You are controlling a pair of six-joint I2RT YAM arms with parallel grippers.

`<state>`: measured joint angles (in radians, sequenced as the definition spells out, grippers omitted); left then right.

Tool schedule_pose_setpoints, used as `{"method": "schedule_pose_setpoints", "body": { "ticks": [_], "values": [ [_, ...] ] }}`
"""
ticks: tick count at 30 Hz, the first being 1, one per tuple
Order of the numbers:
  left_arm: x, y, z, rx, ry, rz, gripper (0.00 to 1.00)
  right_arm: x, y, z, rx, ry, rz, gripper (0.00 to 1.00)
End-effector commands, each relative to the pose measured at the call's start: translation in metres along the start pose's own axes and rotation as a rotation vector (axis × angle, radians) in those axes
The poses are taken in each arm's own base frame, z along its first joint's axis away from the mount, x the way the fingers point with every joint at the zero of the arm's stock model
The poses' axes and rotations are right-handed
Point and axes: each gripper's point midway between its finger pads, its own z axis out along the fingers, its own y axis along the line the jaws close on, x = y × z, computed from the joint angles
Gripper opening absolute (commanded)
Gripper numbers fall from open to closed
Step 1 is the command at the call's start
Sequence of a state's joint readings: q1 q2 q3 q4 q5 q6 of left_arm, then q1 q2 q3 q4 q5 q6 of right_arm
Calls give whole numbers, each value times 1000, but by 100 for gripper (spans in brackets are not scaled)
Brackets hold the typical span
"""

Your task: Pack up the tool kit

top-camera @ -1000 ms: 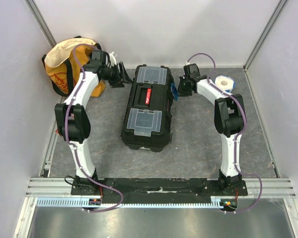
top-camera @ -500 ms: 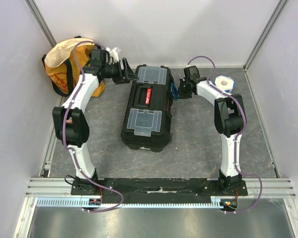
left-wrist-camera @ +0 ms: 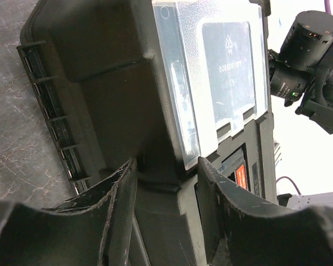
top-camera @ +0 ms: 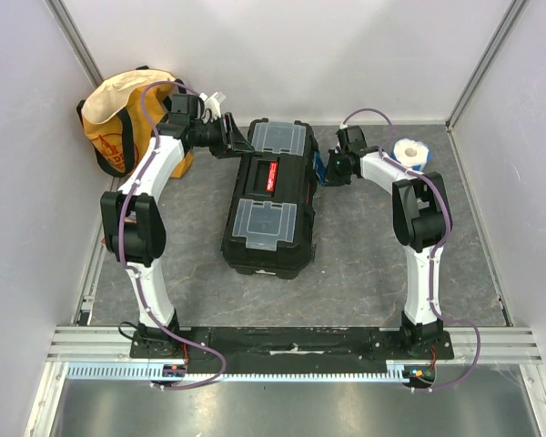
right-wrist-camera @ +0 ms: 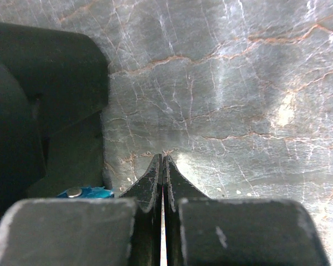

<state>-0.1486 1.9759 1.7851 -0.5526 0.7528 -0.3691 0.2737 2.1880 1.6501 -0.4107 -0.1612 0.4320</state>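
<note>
**A:** Where was the tool kit (top-camera: 269,196) found?

**B:** It was seen at the centre of the top view, laid on the grey table (top-camera: 364,255), its long side running from the upper to the lower part of the frame; a yellow fabric bag (top-camera: 118,123) was set at the upper left, apart from it.

**A:** And how was the left gripper (left-wrist-camera: 165,166) held?

**B:** Its jaws were spread, one finger on either side of a ridge on the kit's black shell, just beside the corner of a clear lid (left-wrist-camera: 211,77); whether the ridge was actually touched could not be told, the wrist view being so close.

**A:** The right gripper (right-wrist-camera: 162,162)?

**B:** It was pressed shut with nothing between its fingers; its tip was pointed at the table just beside the kit's right side; a blue latch (right-wrist-camera: 83,193) was seen at the lower left of its wrist view; a white roll of tape (top-camera: 409,151) was noted nearby, at the upper right.
</note>
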Motion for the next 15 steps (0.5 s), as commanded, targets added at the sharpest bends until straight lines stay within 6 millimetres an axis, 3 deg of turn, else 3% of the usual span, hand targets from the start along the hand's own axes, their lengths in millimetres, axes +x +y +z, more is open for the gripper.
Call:
{"method": "schedule_pose_setpoints", "body": {
  "ticks": [1, 7, 15],
  "values": [
    [43, -8, 22, 33, 144, -63, 51, -2, 50, -12, -164, -36, -35, 0],
    [79, -2, 33, 56, 250, -158, 49, -3, 85, -3, -264, -79, -34, 0],
    [105, -3, 37, 137, 347, -230, 48, -5, 127, 12, -394, -116, -54, 0]
  ]
}}
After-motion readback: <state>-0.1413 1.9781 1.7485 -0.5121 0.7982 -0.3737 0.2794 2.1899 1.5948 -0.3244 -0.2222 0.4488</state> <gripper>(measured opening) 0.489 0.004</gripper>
